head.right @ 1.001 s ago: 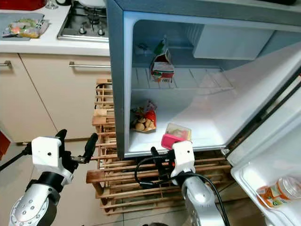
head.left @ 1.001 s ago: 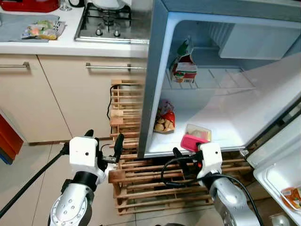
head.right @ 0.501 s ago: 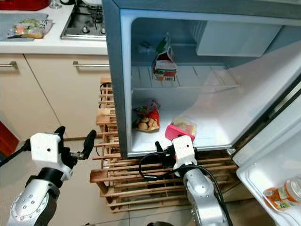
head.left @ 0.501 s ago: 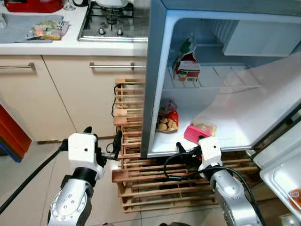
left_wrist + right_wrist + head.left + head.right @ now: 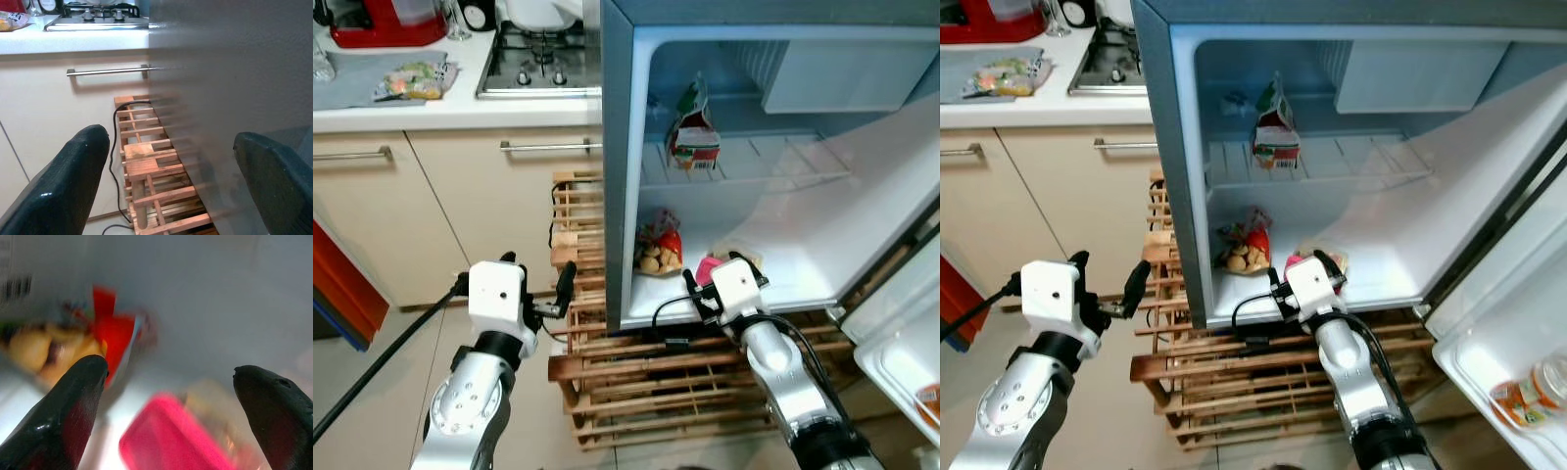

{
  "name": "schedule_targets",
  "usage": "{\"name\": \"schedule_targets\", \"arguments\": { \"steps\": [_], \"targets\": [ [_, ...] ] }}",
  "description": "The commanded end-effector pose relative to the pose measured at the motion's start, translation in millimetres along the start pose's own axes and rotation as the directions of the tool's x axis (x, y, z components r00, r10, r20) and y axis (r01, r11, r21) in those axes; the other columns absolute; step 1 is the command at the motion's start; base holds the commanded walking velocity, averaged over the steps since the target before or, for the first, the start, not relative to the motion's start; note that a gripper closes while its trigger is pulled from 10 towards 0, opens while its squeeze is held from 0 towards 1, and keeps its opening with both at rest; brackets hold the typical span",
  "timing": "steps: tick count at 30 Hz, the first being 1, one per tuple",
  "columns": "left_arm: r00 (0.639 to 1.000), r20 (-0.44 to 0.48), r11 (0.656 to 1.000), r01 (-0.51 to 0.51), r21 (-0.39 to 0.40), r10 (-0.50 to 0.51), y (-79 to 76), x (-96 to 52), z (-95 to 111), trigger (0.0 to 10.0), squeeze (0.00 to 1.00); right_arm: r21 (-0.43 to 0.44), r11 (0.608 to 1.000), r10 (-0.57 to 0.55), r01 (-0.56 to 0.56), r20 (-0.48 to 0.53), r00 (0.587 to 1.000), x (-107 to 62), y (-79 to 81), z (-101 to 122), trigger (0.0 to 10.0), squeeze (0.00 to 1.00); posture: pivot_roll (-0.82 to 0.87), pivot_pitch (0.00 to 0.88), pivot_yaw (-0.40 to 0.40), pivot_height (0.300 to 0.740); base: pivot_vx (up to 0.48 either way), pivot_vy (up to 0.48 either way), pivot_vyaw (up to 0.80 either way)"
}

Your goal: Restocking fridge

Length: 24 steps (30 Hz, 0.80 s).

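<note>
The left end effector (image 5: 536,294) hangs idle and spread beside the fridge (image 5: 617,176). Since a second ago the pink-lidded container (image 5: 708,269) has gone from the right end effector (image 5: 168,382) to the bottom shelf's front edge (image 5: 803,289), beside the snack bag (image 5: 658,250). Fingers (image 5: 73,406) now released; this item appears stocked.

The open fridge (image 5: 628,147) stands on a pallet (image 5: 636,377), right of the table (image 5: 460,103) with its stove (image 5: 538,64). A carton (image 5: 693,137) stands on the upper shelf. Below, a bag (image 5: 658,253) lies left of a box (image 5: 709,268), with the right tool (image 5: 724,274) at the box.
</note>
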<state>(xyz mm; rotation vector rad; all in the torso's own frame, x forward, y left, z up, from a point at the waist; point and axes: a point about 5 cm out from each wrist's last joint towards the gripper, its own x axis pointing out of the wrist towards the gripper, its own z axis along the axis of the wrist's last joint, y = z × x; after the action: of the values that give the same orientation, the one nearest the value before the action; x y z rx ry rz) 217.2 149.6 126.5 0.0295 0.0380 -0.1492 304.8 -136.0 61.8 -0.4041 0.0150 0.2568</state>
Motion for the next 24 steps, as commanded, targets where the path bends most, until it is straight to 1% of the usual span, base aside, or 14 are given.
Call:
{"name": "schedule_targets", "arguments": {
  "steps": [1,5,6,8,9,10,11,13,16,17,18,19,21,24],
  "targets": [
    [1.000,-0.009,1.000,-0.003,0.000,0.003,1.4,1.4,-2,10.0,0.00,-0.041,0.999,-0.014,0.016,0.038,0.999,4.8,-2.9,6,10.0,0.00,-0.07,0.000,-0.002,0.740,0.000,0.000,0.00],
    [1.000,-0.006,1.000,0.008,0.014,-0.007,3.9,5.6,0,10.0,0.00,-0.061,0.997,-0.041,0.050,0.141,0.989,12.2,-4.7,25,10.0,0.00,-0.07,0.000,0.017,0.740,0.000,0.000,0.00],
    [1.000,-0.006,1.000,0.008,0.014,-0.007,3.9,5.6,0,10.0,0.00,-0.061,0.997,-0.041,0.050,0.141,0.989,12.2,-4.7,25,10.0,0.00,-0.07,0.000,0.017,0.740,0.000,0.000,0.00],
    [1.000,-0.005,1.000,0.011,0.017,-0.011,6.0,9.1,0,10.0,0.00,-0.008,0.997,-0.078,0.082,0.217,0.973,12.9,-5.9,40,10.0,0.00,-0.08,0.000,0.033,0.740,0.000,0.000,0.00],
    [1.000,-0.005,1.000,0.011,0.017,-0.011,6.0,9.1,0,10.0,0.00,-0.008,0.997,-0.078,0.082,0.217,0.973,12.9,-5.9,40,10.0,0.00,-0.08,0.000,0.033,0.740,0.000,0.000,0.00],
    [1.000,-0.004,1.000,0.016,0.019,-0.016,6.2,10.9,1,10.0,0.00,0.031,0.996,-0.094,0.089,0.250,0.964,10.1,-4.3,49,10.0,0.00,-0.09,0.000,0.037,0.740,0.000,0.000,0.00],
    [1.000,-0.004,0.999,0.026,0.019,-0.026,5.2,13.5,1,10.0,0.00,0.083,0.992,-0.111,0.090,0.291,0.950,3.1,-0.8,58,10.0,0.00,-0.09,0.000,0.040,0.740,0.000,0.000,0.00],
    [0.999,-0.004,0.999,0.034,0.016,-0.034,3.0,16.5,0,10.0,0.00,0.124,0.989,-0.119,0.084,0.301,0.946,-6.8,2.5,62,10.0,0.00,-0.10,0.000,0.040,0.740,0.000,0.000,0.00],
    [0.999,-0.006,0.999,0.048,0.013,-0.048,-1.1,20.5,-1,10.0,0.00,0.147,0.986,-0.124,0.083,0.295,0.947,-22.1,4.0,61,10.0,0.00,-0.12,0.000,0.035,0.740,0.000,0.000,0.00],
    [0.999,-0.006,0.999,0.048,0.013,-0.048,-1.1,20.5,-1,10.0,0.00,0.147,0.986,-0.124,0.083,0.295,0.947,-22.1,4.0,61,10.0,0.00,-0.12,0.000,0.035,0.740,0.000,0.000,0.00],
    [0.999,-0.006,0.999,0.054,0.005,-0.054,-3.4,23.2,-2,10.0,0.00,0.159,0.983,-0.132,0.090,0.277,0.952,-34.3,3.0,58,10.0,0.00,-0.13,0.000,0.032,0.740,0.000,0.000,0.00],
    [0.999,-0.006,0.999,0.054,0.005,-0.054,-3.4,23.2,-2,10.0,0.00,0.159,0.983,-0.132,0.090,0.277,0.952,-34.3,3.0,58,10.0,0.00,-0.13,0.000,0.032,0.740,0.000,0.000,0.00],
    [0.998,-0.002,0.998,0.058,0.008,-0.058,-5.6,25.6,-2,10.0,0.00,0.178,0.977,-0.161,0.118,0.250,0.955,-52.0,-2.4,55,10.0,0.00,-0.14,0.000,0.029,0.740,0.000,0.000,0.00],
    [0.998,0.003,0.998,0.058,0.008,-0.058,-6.2,28.0,-2,10.0,0.00,0.202,0.963,-0.229,0.181,0.243,0.943,-73.4,-15.3,61,10.0,0.00,-0.15,0.000,0.031,0.740,0.000,0.000,0.00]
  ]
}}
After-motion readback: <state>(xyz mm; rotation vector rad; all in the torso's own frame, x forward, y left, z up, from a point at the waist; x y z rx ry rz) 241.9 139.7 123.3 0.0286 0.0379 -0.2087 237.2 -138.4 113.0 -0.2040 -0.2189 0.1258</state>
